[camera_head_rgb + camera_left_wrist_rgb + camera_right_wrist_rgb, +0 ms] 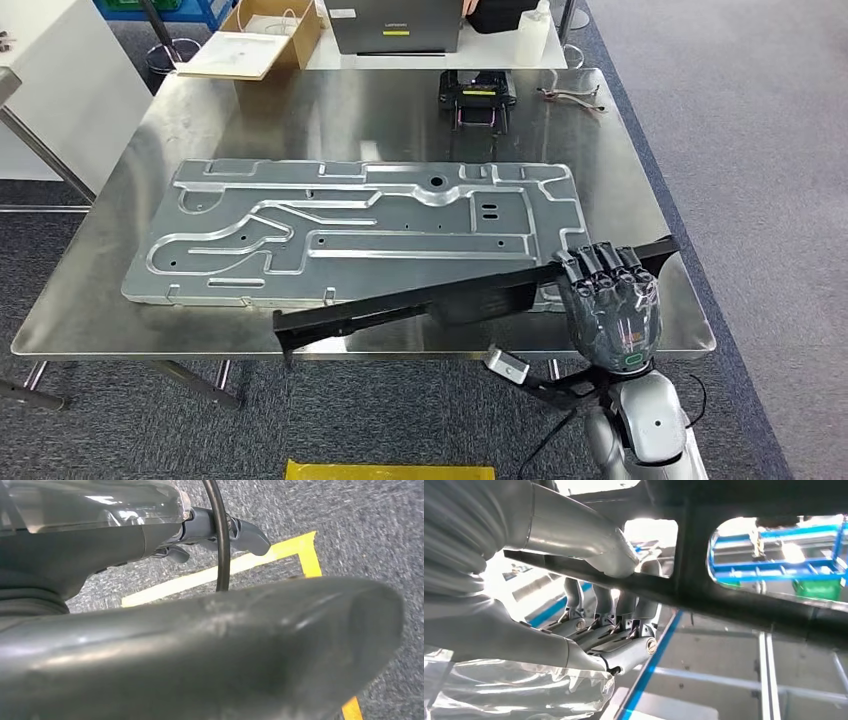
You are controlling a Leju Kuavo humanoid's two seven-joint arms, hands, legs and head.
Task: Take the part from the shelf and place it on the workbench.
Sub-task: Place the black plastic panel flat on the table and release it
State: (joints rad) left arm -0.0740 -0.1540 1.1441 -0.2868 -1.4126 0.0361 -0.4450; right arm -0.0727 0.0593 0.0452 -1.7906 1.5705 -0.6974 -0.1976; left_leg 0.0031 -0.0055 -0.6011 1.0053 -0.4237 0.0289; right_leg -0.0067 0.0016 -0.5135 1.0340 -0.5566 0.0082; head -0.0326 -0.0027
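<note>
— Holding anything, that right hand (611, 300)?

— Yes. Its fingers (599, 607) are curled over a long black part (440, 300) and the thumb (574, 535) presses it from the other side, so the part is clamped between them. The hand grips it close to one end.

— Where does the part sit?

— From the head view it runs at a slant along the near edge of the steel workbench (300, 110), the gripped end over the bench's near right corner, the far end still over the benchtop by the near edge. I cannot tell whether it touches the benchtop or hangs just above it. In the right wrist view it shows as a dark frame with cut-out windows.

— What else is on the bench?

— A large pressed metal panel (360, 230) lies flat in the middle, and the black part crosses in front of its near edge. Farther back stand a small black device (477, 97) with yellow marks and, near the right rear, a pair of pliers (572, 96). A cardboard box (262, 38) sits beyond the bench at the back left.

— And the left hand (220, 532)?

— It hangs over grey carpet with yellow tape lines (240, 565). Nothing is in it that I can see, but the fingers are mostly hidden, so I cannot tell how far apart they are.
</note>
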